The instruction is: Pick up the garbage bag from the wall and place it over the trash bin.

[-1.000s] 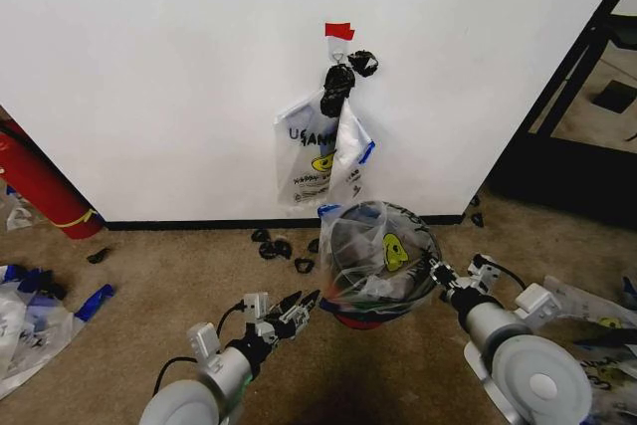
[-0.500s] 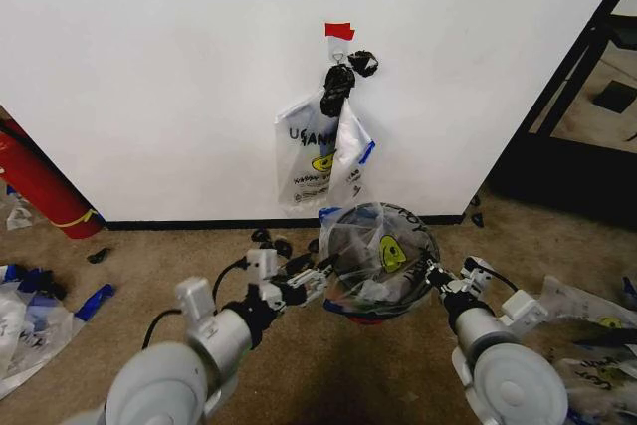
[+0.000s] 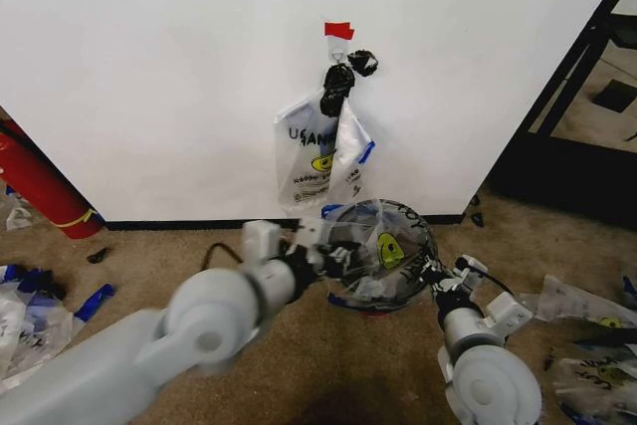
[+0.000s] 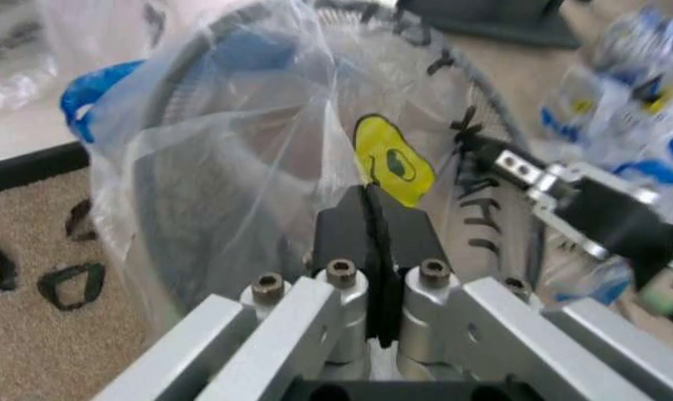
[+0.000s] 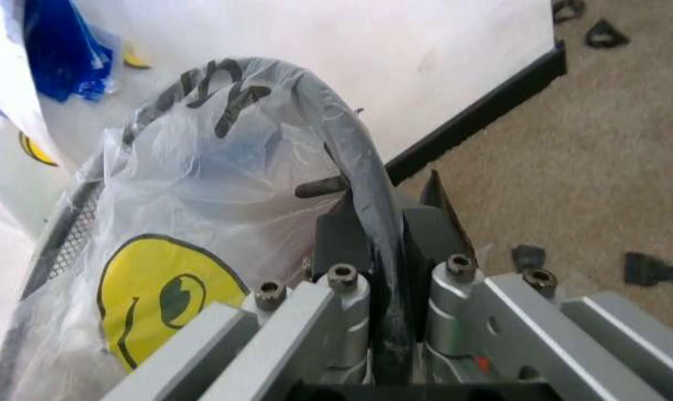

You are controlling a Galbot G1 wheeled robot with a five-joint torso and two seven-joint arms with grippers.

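The white wall with its black baseboard takes up most of what I see, with a strip of red tape high up and, just under it, a black knotted plastic clump on a hook. Below the clump hangs a printed plastic bag, flat against the wall. A long red cylinder leans at the far left, loose bags lie on the carpet at both sides, and small black scraps sit near the baseboard. Right in front of the wall stands the trash bin, and the garbage bag is draped over its mouth, yellow smiley mark facing up and blue edge toward the wall. The left arm reaches across in front of the bin's left side and hides part of it. The left gripper has its fingers pressed together with nothing between them, above the bag over the bin's mouth. The right gripper sits at the right rim, its fingers closed tight on a gathered fold of the same bag where it wraps over the bin's dark edge.
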